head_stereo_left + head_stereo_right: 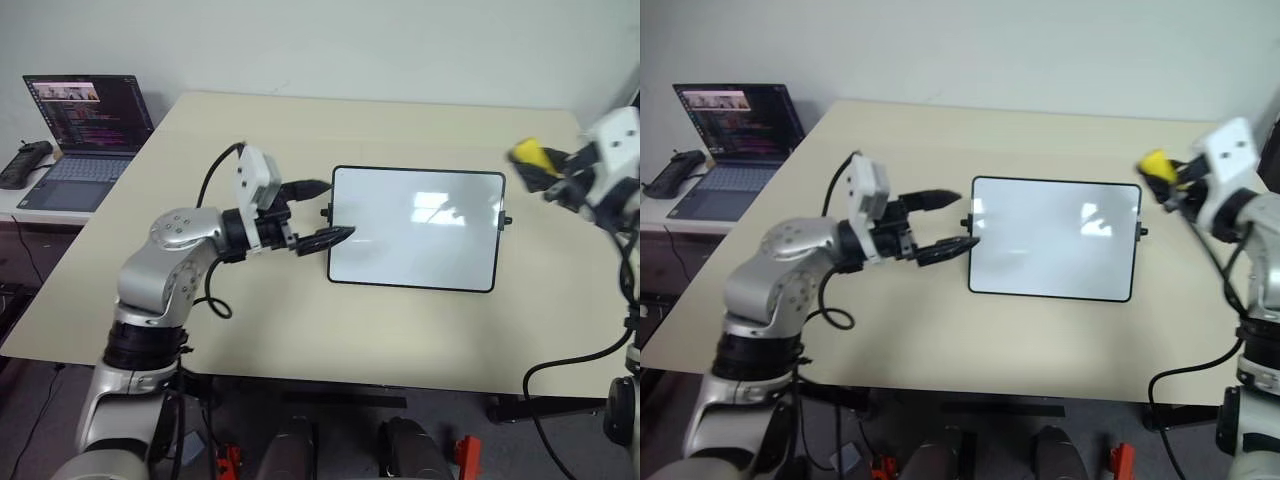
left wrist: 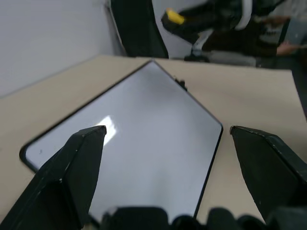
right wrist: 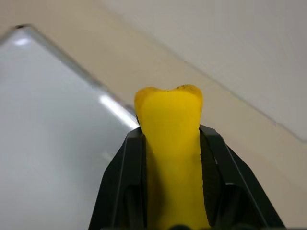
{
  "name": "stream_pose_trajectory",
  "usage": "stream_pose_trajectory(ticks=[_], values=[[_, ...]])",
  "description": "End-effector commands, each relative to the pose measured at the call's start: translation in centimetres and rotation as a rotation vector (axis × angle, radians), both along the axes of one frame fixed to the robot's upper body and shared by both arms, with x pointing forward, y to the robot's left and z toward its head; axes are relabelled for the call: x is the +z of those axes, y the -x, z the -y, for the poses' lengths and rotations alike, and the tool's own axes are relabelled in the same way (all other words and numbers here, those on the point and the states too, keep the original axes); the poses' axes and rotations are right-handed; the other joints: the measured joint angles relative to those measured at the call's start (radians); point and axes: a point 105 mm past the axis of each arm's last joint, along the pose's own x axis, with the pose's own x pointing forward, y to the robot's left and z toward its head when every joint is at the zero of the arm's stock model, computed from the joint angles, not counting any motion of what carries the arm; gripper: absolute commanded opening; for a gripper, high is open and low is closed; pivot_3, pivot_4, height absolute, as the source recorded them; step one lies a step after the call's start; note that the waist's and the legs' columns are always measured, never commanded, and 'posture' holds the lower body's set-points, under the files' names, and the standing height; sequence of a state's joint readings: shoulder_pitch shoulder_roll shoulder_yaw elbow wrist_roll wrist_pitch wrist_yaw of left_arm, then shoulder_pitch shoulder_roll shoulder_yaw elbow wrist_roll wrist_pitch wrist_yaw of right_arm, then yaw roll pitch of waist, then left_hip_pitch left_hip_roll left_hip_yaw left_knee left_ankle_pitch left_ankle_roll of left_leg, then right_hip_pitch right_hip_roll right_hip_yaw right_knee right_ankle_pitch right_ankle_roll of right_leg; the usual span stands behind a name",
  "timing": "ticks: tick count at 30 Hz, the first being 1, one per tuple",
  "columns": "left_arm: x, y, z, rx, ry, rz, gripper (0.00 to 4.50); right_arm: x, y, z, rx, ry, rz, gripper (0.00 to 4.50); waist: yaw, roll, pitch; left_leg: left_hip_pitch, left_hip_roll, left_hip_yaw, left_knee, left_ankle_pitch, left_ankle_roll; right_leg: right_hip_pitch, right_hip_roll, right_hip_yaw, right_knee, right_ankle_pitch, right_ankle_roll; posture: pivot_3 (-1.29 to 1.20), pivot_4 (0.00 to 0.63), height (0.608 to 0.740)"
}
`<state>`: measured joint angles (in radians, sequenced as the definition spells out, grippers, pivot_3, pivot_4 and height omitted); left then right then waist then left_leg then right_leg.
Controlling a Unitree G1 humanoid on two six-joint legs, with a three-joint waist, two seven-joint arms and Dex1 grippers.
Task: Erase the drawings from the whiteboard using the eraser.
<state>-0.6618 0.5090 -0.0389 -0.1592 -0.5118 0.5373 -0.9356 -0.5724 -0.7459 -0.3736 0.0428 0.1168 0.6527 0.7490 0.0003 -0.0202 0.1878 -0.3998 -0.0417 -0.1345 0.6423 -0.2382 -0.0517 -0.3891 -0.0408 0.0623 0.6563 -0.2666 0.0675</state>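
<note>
We hold the eraser [image 3: 170, 143] clamped between the right fingers [image 3: 117, 191], which are closed tight on it so that the yellow block juts out past the tips. The right gripper [image 1: 1170, 180] hangs off the whiteboard's right short side, raised above the tabletop [image 1: 300, 320] and just outside the frame. From these fingers the whiteboard [image 1: 415, 228] lies toward the left arm, with its long axis running from one arm to the other.

The left gripper [image 1: 315, 215] has its fingers spread wide with nothing between them. They straddle the whiteboard's left short side near the small black knob [image 1: 326, 211]. We cannot tell whether they touch the frame.

The right arm is the only one carrying the eraser, so we judge that any further wiping falls to it, travelling in from the right edge along the long axis. The board face reads glossy white with window glare, and we find no drawings on it, so the erasing appears finished or nearly so; faint marks under the glare cannot be ruled out.

The tabletop is pale and flat. Beyond the left gripper an open laptop [image 1: 85, 135] sits on a side desk against a plain wall.
</note>
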Motion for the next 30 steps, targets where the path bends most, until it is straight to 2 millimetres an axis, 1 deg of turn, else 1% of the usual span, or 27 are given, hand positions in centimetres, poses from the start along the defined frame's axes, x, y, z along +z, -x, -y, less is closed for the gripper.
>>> stream_pose_trajectory(ticks=[1,3,5,8,10,12,16,20,22,23,25,28,30], values=[[0.5,1.1,2.3,-0.087,0.017,0.026,4.50,-2.2,0.7,3.1,-0.153,-0.084,-0.068,1.04,-0.003,0.001,0.001,0.000,0.000,0.001,0.000,0.000,0.000,-0.001,0.000,0.001,0.000,0.000,0.000,0.00,0.150,0.740],[0.0,1.4,3.4,-0.120,0.007,0.024,4.50,-4.8,1.3,4.9,-0.248,-0.099,-0.163,1.04,-0.009,0.003,0.001,0.000,0.000,0.003,-0.001,0.000,0.000,-0.002,0.000,0.003,0.001,-0.001,0.000,0.00,0.150,0.740],[-0.7,1.8,4.4,-0.153,-0.009,0.021,4.50,-6.9,1.9,6.0,-0.303,-0.077,-0.240,1.04,-0.016,0.003,0.001,0.001,0.000,0.005,-0.001,0.000,0.000,-0.002,0.001,0.005,0.002,-0.001,0.000,0.00,0.150,0.740],[-1.2,2.5,5.4,-0.195,-0.003,0.012,4.50,-8.5,2.2,6.6,-0.328,-0.043,-0.295,1.04,-0.033,0.003,0.001,0.002,0.000,0.006,-0.001,0.000,0.000,-0.002,0.002,0.005,0.003,-0.001,0.000,0.00,0.150,0.740],[-1.3,2.7,5.6,-0.211,0.000,0.009,4.50,-9.0,2.1,7.0,-0.344,-0.026,-0.315,1.04,-0.039,0.003,0.001,0.003,0.000,0.008,-0.001,0.000,0.000,-0.002,0.002,0.007,0.004,-0.001,0.000,0.00,0.150,0.740],[-1.4,2.8,5.8,-0.216,0.000,0.007,4.50,-9.1,1.9,7.1,-0.334,-0.031,-0.318,1.04,-0.044,0.003,0.001,0.004,-0.001,0.010,0.000,0.000,0.000,-0.001,0.002,0.008,0.005,-0.001,0.000,0.00,0.150,0.740],[-1.6,2.9,5.7,-0.220,-0.008,0.004,4.50,-9.7,1.7,8.4,-0.346,0.013,-0.346,1.04,-0.047,0.003,0.001,0.006,-0.001,0.010,0.001,0.000,0.000,0.000,0.003,0.008,0.005,-0.001,0.000,0.00,0.150,0.740],[-1.7,2.8,5.4,-0.208,-0.013,0.004,4.50,-10.2,1.5,8.5,-0.317,0.009,-0.371,1.04,-0.048,0.003,0.001,0.006,0.000,0.010,0.001,0.000,0.000,0.000,0.003,0.008,0.005,-0.001,0.001,0.00,0.150,0.740],[-1.7,2.7,5.2,-0.200,-0.018,0.004,4.50,-10.4,1.3,8.5,-0.307,0.003,-0.376,1.77,-0.049,0.003,0.001,0.006,0.000,0.010,0.001,0.000,0.000,0.000,0.003,0.008,0.005,-0.001,0.001,0.00,0.150,0.740],[-1.8,2.7,5.0,-0.195,-0.021,0.004,4.50,-10.5,1.3,8.6,-0.308,0.006,-0.380,2.00,-0.049,0.003,0.001,0.006,0.000,0.010,0.001,0.000,0.000,0.000,0.003,0.008,0.005,-0.001,0.001,0.00,0.150,0.740],[-1.8,2.8,4.9,-0.190,-0.023,0.003,4.50,-10.8,1.1,8.7,-0.306,0.011,-0.384,2.65,-0.049,0.003,0.001,0.006,0.000,0.010,0.001,0.000,0.000,0.000,0.003,0.009,0.005,-0.001,0.001,0.00,0.150,0.740],[-1.7,2.9,4.8,-0.184,-0.019,0.005,4.50,-10.7,0.8,8.3,-0.276,0.026,-0.384,3.76,-0.049,0.003,0.001,0.005,0.000,0.009,0.001,0.000,0.000,0.000,0.003,0.009,0.005,-0.001,0.001,0.00,0.150,0.740],[-1.5,2.7,4.5,-0.168,-0.017,0.009,4.50,-10.4,0.7,8.0,-0.255,0.047,-0.377,4.48,-0.049,0.003,0.001,0.005,0.000,0.009,0.001,0.000,0.000,0.000,0.003,0.008,0.005,-0.001,0.001,0.00,0.150,0.740]])
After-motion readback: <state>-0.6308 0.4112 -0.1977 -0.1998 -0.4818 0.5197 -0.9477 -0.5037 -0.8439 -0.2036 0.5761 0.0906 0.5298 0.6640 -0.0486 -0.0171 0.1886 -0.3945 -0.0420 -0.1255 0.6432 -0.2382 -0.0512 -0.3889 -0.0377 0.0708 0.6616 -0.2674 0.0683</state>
